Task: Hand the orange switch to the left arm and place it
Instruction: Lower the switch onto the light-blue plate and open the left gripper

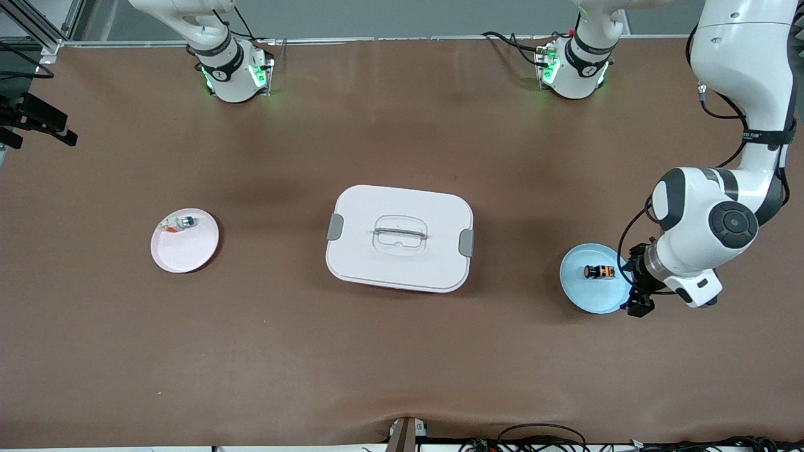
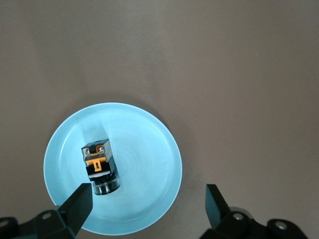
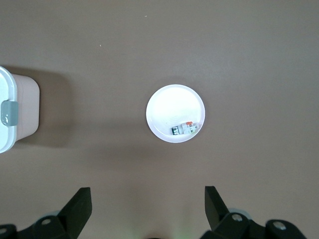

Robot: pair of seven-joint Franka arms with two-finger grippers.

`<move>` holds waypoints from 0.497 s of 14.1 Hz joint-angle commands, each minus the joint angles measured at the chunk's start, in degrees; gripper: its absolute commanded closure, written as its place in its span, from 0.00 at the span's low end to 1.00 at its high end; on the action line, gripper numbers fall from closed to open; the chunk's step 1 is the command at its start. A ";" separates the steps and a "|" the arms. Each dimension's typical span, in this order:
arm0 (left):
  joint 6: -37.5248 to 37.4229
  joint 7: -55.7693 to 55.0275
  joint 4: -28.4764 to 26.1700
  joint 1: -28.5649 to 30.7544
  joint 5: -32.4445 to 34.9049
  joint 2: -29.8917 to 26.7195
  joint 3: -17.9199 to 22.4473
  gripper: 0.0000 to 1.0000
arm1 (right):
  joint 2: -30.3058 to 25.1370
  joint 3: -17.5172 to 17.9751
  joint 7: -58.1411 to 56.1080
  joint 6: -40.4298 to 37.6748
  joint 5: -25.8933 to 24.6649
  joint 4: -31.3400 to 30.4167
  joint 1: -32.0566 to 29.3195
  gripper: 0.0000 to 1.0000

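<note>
The orange switch [image 1: 598, 272] lies on its side on a light blue plate [image 1: 581, 290] toward the left arm's end of the table. In the left wrist view the switch [image 2: 99, 167] sits close to one fingertip [image 2: 79, 199]. My left gripper [image 1: 635, 284] is open and empty, low over the plate's edge [image 2: 164, 199]; it also shows in its own wrist view [image 2: 148, 194]. The white box [image 1: 400, 237] stands at the table's middle, lid shut. My right gripper [image 3: 147, 193] is open and empty, held high, and shows at the front view's left edge.
A pale pink plate [image 1: 188, 251] toward the right arm's end holds a small white piece with a green tip [image 1: 186, 221]; both show in the right wrist view [image 3: 167, 107], beside the box's end [image 3: 15, 109]. My black right gripper juts in at the table's edge.
</note>
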 commanded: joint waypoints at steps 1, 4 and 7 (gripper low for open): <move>-1.01 14.04 0.26 -0.24 -1.26 -0.65 -0.12 0.00 | -1.46 -0.13 2.17 -0.28 -1.03 -1.13 0.91 0.00; -0.75 33.80 1.40 -0.68 -5.47 -0.12 -0.03 0.00 | -1.46 -0.13 3.58 -0.45 -1.30 -1.22 0.82 0.00; -0.31 46.41 1.75 -1.12 -6.89 -0.12 0.06 0.00 | -1.46 -0.04 3.66 -1.07 -2.79 -1.31 0.99 0.00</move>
